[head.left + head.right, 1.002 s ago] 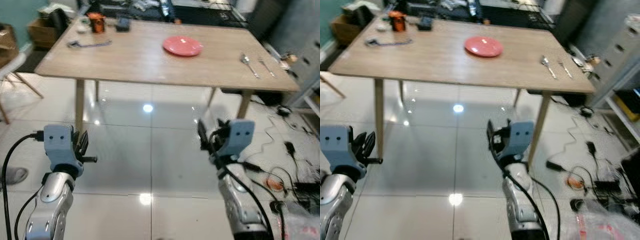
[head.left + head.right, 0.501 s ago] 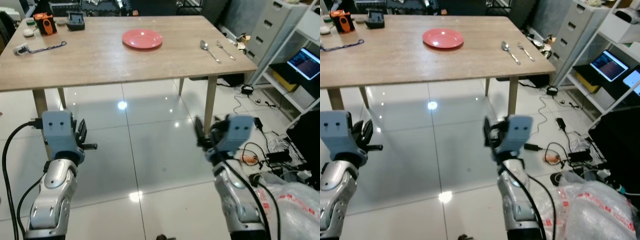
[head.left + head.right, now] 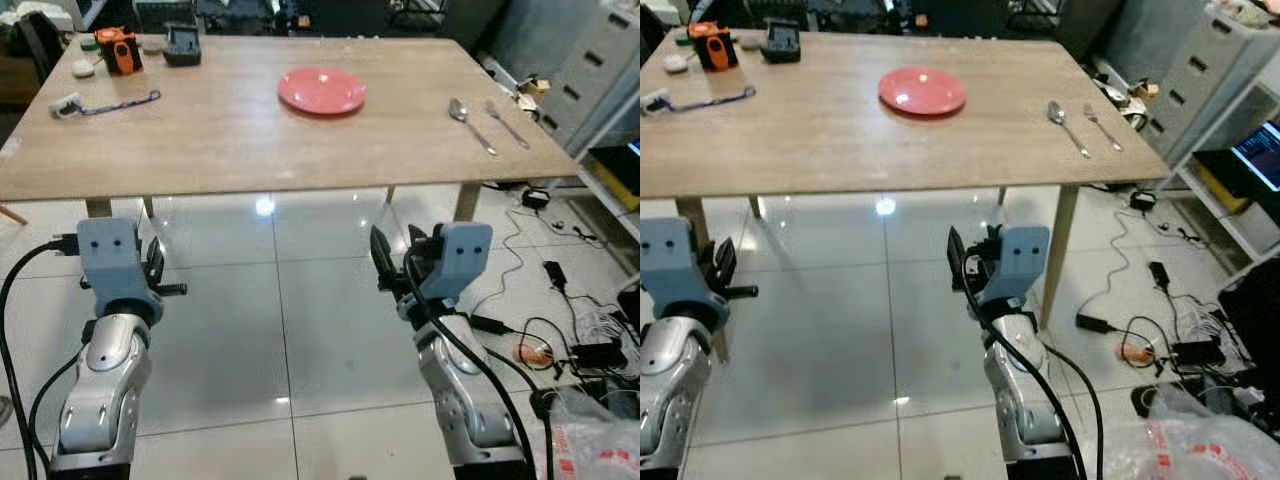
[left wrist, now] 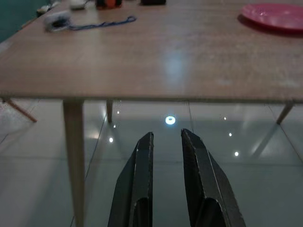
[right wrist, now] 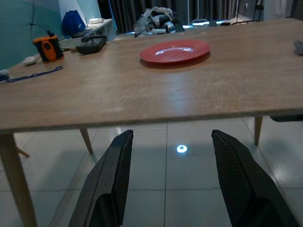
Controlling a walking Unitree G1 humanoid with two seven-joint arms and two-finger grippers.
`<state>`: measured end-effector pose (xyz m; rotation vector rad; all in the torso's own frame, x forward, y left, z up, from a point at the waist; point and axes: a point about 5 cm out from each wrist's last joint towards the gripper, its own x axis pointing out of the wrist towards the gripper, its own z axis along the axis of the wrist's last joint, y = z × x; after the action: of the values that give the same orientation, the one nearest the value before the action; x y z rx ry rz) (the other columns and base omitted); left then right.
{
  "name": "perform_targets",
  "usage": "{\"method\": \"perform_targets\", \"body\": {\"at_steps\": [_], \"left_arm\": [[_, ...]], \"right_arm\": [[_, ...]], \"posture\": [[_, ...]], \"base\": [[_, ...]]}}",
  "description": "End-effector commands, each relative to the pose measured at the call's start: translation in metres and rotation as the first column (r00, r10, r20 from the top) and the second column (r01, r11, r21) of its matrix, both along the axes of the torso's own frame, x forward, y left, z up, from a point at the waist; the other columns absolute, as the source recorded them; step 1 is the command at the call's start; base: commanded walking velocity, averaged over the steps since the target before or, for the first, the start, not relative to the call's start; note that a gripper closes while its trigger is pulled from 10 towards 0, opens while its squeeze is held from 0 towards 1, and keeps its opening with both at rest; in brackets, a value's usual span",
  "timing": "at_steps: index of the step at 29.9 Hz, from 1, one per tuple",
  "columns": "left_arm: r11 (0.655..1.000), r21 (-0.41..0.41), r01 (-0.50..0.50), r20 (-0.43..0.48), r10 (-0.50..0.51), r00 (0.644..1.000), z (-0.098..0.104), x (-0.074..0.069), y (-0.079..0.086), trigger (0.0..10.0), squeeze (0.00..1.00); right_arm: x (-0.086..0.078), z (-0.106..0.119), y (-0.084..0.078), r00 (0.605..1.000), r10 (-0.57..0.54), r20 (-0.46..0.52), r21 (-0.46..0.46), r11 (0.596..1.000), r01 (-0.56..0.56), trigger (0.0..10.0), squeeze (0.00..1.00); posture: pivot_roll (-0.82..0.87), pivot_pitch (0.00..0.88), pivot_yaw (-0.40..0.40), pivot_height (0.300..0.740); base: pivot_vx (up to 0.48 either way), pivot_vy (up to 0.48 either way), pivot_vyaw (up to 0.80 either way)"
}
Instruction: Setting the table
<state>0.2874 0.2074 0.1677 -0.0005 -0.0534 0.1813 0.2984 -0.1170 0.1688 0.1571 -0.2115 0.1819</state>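
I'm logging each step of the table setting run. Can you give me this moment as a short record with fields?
table: wooden table, ahead of the robot
plate: red plate near the table's middle, toward the far side
cutlery: spoon and fork side by side near the right edge
far left corner: orange device, black box, blue cord
left gripper: low before the table, fingers nearly together, holding nothing
right gripper: low before the table, open, holding nothing
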Motion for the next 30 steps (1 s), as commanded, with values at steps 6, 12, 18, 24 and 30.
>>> {"method": "perform_targets", "body": {"at_steps": [6, 12, 18, 24, 30], "left_arm": [[1.000, 0.000, 0.013, -0.016, -0.013, 1.000, -0.002, 0.000, -0.004, 10.0, 0.00], [1.000, 0.007, 0.018, -0.011, -0.018, 1.000, 0.000, 0.000, -0.005, 10.0, 0.00], [1.000, 0.010, 0.020, -0.008, -0.020, 1.000, 0.001, 0.001, -0.005, 10.0, 0.00], [1.000, 0.013, 0.022, -0.007, -0.022, 1.000, 0.002, 0.001, -0.005, 10.0, 0.00], [1.000, 0.013, 0.023, -0.008, -0.023, 1.000, 0.002, 0.001, -0.005, 10.0, 0.00]], "right_arm": [[-0.001, 0.001, -0.005, 1.000, -0.019, -0.007, -0.002, 1.000, 0.019, 10.0, 0.00], [0.000, 0.003, -0.004, 1.000, -0.019, -0.002, -0.001, 1.000, 0.019, 10.0, 0.00], [0.001, 0.006, -0.005, 1.000, -0.025, 0.008, -0.002, 1.000, 0.025, 10.0, 0.00], [0.003, 0.008, -0.008, 0.999, -0.043, 0.008, -0.007, 0.999, 0.043, 10.0, 0.00], [0.004, 0.009, -0.011, 0.998, -0.060, 0.008, -0.015, 0.998, 0.060, 10.0, 0.00]], "posture": [[0.03, 0.076, 0.023, 0.740], [0.03, 0.077, 0.023, 0.740], [0.03, 0.077, 0.024, 0.740], [0.03, 0.079, 0.024, 0.740], [0.03, 0.077, 0.024, 0.740]], "base": [[0.480, 0.000, 0.00], [0.480, 0.000, 0.00], [0.480, 0.000, 0.00], [0.480, 0.000, 0.00], [0.480, 0.000, 0.00]]}}
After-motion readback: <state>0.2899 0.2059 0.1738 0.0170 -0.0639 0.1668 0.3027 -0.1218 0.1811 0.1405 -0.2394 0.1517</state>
